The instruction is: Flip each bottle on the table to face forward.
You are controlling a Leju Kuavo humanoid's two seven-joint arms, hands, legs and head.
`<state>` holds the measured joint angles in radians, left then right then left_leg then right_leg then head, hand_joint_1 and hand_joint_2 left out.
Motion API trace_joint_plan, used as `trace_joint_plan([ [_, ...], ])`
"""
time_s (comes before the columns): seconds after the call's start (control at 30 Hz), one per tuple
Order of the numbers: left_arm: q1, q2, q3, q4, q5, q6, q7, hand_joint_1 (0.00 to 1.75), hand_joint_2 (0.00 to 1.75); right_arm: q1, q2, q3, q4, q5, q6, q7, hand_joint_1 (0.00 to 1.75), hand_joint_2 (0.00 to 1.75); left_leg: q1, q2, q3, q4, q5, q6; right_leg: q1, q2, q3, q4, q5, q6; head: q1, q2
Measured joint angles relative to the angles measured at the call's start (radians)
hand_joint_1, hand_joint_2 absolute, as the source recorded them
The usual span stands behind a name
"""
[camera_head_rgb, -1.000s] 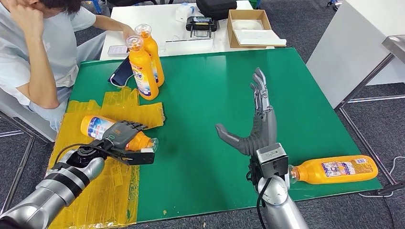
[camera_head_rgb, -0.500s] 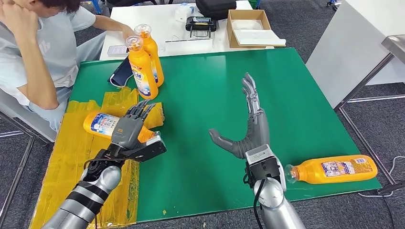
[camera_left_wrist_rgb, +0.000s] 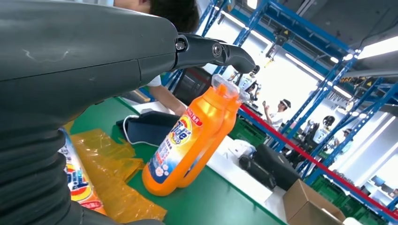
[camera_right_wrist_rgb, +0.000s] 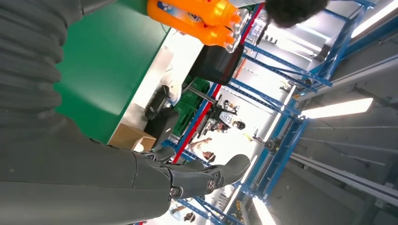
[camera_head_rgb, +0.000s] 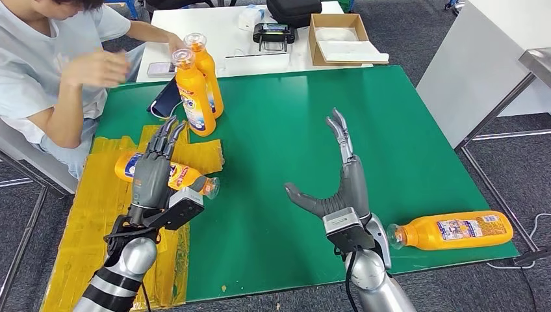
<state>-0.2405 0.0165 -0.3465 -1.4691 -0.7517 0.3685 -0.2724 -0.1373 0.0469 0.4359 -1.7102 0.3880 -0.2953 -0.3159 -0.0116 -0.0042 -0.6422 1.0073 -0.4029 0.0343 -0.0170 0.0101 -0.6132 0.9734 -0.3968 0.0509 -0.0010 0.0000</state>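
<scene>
A green table (camera_head_rgb: 390, 130) stands on dark grey carpet (camera_head_rgb: 507, 169), with a patch of yellow tape (camera_head_rgb: 84, 221) along one side. Just beyond the green table is a white table (camera_head_rgb: 221, 39) carrying an open cardboard box (camera_head_rgb: 338, 36), a black bag (camera_head_rgb: 294, 10) and a black handheld device (camera_head_rgb: 273, 31). Farther from the green table, blue steel racking (camera_left_wrist_rgb: 300, 47) rises under long ceiling lights (camera_right_wrist_rgb: 335, 108).
</scene>
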Motion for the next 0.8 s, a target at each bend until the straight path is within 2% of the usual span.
trace_joint_plan([
  [0.57, 0.008, -0.003, 0.011, -0.019, 0.007, 0.002, -0.006, 0.0, 1.75, 0.002, -0.004, 0.001, 0.0, 0.01, -0.003, 0.0, 0.0, 1.75, 0.0, 0.0, 0.0, 0.0, 0.0, 0.0, 0.0, 0.0, 0.0, 0.0, 0.0, 0.0, 0.0, 0.0],
  [0.67, 0.023, -0.006, 0.019, -0.04, 0.06, 0.022, -0.048, 0.0, 1.75, 0.004, -0.013, 0.005, -0.002, 0.091, -0.013, 0.006, 0.0, 1.75, 0.0, 0.0, 0.0, 0.0, 0.0, 0.0, 0.0, 0.0, 0.0, 0.0, 0.0, 0.0, 0.0, 0.0],
  [0.8, 0.085, -0.011, 0.045, -0.138, 0.18, 0.007, -0.106, 0.0, 1.75, 0.041, -0.066, 0.016, -0.029, 0.267, -0.001, 0.031, 0.0, 1.75, 0.0, -0.001, 0.0, 0.0, -0.001, 0.0, 0.0, 0.0, 0.0, 0.0, 0.0, 0.0, 0.0, 0.0],
])
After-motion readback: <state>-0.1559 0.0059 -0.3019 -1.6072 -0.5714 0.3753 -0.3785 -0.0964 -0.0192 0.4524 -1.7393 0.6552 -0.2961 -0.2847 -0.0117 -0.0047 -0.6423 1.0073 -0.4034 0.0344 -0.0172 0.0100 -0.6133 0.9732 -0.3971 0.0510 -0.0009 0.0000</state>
